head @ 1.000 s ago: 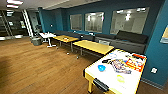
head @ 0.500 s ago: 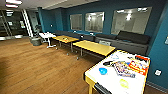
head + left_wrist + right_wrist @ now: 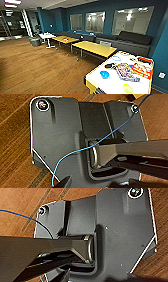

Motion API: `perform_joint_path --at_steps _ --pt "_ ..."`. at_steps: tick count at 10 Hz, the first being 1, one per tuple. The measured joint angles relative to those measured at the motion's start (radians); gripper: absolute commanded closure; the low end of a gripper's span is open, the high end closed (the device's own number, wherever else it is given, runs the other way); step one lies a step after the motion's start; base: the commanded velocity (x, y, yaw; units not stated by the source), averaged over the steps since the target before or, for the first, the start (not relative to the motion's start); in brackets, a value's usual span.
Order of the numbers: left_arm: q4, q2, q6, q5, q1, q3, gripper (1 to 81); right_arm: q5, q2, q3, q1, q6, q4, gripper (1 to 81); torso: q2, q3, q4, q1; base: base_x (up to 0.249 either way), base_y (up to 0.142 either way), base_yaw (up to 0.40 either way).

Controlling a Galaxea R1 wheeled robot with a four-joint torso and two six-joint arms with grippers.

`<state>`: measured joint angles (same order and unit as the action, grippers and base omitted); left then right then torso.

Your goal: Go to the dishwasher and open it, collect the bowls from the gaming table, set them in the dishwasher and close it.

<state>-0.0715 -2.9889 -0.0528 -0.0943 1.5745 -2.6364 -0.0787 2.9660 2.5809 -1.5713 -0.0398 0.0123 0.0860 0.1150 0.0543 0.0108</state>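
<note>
The gaming table (image 3: 112, 84), with a glossy white top and a yellow rim, stands at the lower right of the head view. A bright blue bowl (image 3: 104, 74) sits near its left edge. A yellow-green bowl (image 3: 128, 88) sits closer to me on the same top. The dishwasher is out of view. Both wrist views look down past the robot's dark plate onto wooden floor (image 3: 15, 144). They do not show how either gripper stands.
An orange box (image 3: 142, 68), a patterned board (image 3: 126, 72) and a small dark object (image 3: 108, 66) also lie on the gaming table. Two yellow-topped tables (image 3: 95, 48) and a white table (image 3: 47, 36) stand along the dark sofa (image 3: 130, 41). Open wooden floor (image 3: 37, 67) spreads to the left.
The camera has moved forward. The gaming table with the bowls now looks larger and sits lower in the head view. Nothing on it has moved.
</note>
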Motion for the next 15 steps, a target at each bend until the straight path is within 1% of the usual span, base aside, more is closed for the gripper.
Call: perform_joint_path --at_steps 9,15 --pt "0.000 0.000 0.000 0.001 0.001 0.000 1.0 0.000 0.002 0.001 -0.006 0.000 0.000 1.0 0.000 0.000 0.000 0.000 0.134 0.069 0.000" --pt "0.000 0.000 0.000 0.000 0.000 0.000 1.0 -0.001 0.001 0.001 -0.004 0.000 0.000 1.0 0.000 0.000 0.000 0.000 0.129 0.000 0.000"
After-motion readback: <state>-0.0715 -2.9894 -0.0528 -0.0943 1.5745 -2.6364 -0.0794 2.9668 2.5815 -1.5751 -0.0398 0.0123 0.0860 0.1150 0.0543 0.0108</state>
